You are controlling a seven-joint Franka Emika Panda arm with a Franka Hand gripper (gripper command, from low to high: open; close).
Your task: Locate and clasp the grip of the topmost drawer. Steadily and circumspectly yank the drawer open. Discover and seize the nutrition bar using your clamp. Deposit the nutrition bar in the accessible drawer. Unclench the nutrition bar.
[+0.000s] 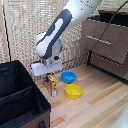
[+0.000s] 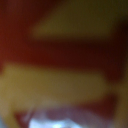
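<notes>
The nutrition bar stands upright on the wooden floor, with an orange, yellow and red wrapper. My clamp hangs straight down from the white arm, its dark fingers at the bar's top edge. I cannot tell whether the fingers are closed on it. In the wrist view the wrapper fills the whole picture as a red and yellow blur, very close. The topmost drawer of the dresser, with its silver bar, stands pulled out at the exterior view's right, above the alike lower drawer.
A blue bowl and a yellow bowl sit just to the exterior view's right of the bar. A large black box stands at the exterior view's left. A slatted wall runs behind.
</notes>
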